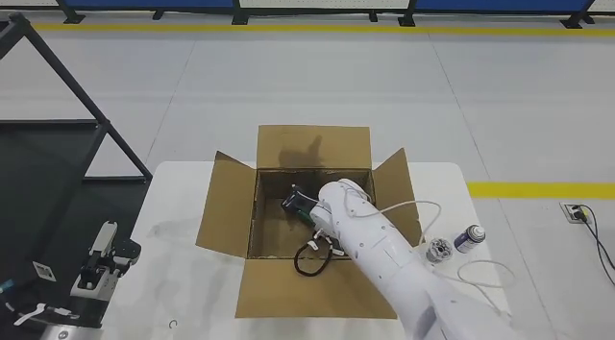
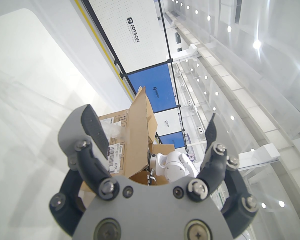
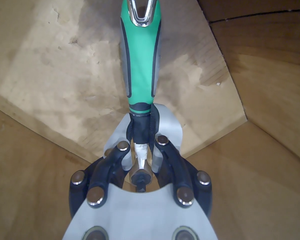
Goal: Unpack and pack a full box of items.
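my right tool (image 3: 142, 126) pinching green driver (image 3: 140, 63) low inside box (image 1: 312, 148) | my left tool (image 2: 151, 126) spread, empty | step: packing, I reckon | next: open and let go, leaving it in the box

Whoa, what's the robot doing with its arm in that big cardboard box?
Its right end effector is down inside the open cardboard box, shut on a green-handled tool. You can't tell from here whether the tool is going in or coming out. The left end effector is open and empty, off to the side of the box. Two small cans sit on the white table next to the box.
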Robot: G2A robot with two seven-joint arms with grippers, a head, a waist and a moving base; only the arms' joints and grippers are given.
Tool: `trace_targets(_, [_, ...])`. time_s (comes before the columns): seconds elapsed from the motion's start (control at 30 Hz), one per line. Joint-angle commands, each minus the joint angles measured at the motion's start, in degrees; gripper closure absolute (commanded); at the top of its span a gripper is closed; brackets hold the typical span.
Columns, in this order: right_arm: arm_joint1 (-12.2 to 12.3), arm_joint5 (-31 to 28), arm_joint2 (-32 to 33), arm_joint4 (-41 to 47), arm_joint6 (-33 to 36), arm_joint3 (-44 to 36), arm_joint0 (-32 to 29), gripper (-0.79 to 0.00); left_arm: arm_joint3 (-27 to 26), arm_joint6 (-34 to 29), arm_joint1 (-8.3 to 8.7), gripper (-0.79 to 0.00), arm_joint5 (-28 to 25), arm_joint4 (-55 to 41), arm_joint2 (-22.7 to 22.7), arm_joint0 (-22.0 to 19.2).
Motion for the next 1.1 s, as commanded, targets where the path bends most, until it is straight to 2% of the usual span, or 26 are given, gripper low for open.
trace_targets(0.0, [-0.2, -0.2, 0.1, -0.1, -0.1, 0.4, 0.1, -0.249, 0.0, 0.0, 0.00, -0.785, 0.0, 0.0, 0.0, 0.0])
trace_targets(0.07, [-0.4, -0.3, 0.3, -0.1, -0.2, 0.8, 0.2, -0.308, 0.0, 0.0, 0.00, -0.785, 0.0, 0.0, 0.0, 0.0])
trace_targets(0.13, [-0.5, -0.3, 0.5, -0.1, -0.3, 1.1, 0.3, -0.323, 0.0, 0.0, 0.00, -0.785, 0.0, 0.0, 0.0, 0.0])
trace_targets(0.57, [-0.1, -1.3, 2.2, 0.0, -4.7, 1.9, 2.3, -0.332, 0.0, 0.0, 0.00, -0.785, 0.0, 0.0, 0.0, 0.0])
trace_targets(0.7, [0.4, -1.2, 2.5, -0.6, -6.1, 1.2, 2.9, -0.354, 0.0, 0.0, 0.00, -0.785, 0.0, 0.0, 0.0, 0.0])
trace_targets(0.83, [1.3, -3.7, 3.4, -0.2, -8.5, 0.9, 3.1, -0.388, 0.0, 0.0, 0.00, -0.785, 0.0, 0.0, 0.0, 0.0])
trace_targets(0.9, [1.8, -4.6, 3.7, -0.3, -9.3, 0.6, 3.1, -0.486, 0.0, 0.0, 0.00, -0.785, 0.0, 0.0, 0.0, 0.0])
trace_targets(0.93, [2.0, -5.0, 3.8, -0.5, -9.7, 0.1, 3.1, -0.573, 0.0, 0.0, 0.00, -0.785, 0.0, 0.0, 0.0, 0.0])
trace_targets(1.07, [3.0, -5.4, 4.2, -1.4, -10.6, -2.4, 2.9, -0.763, 0.0, 0.0, 0.00, -0.785, 0.0, 0.0, 0.0, 0.0])
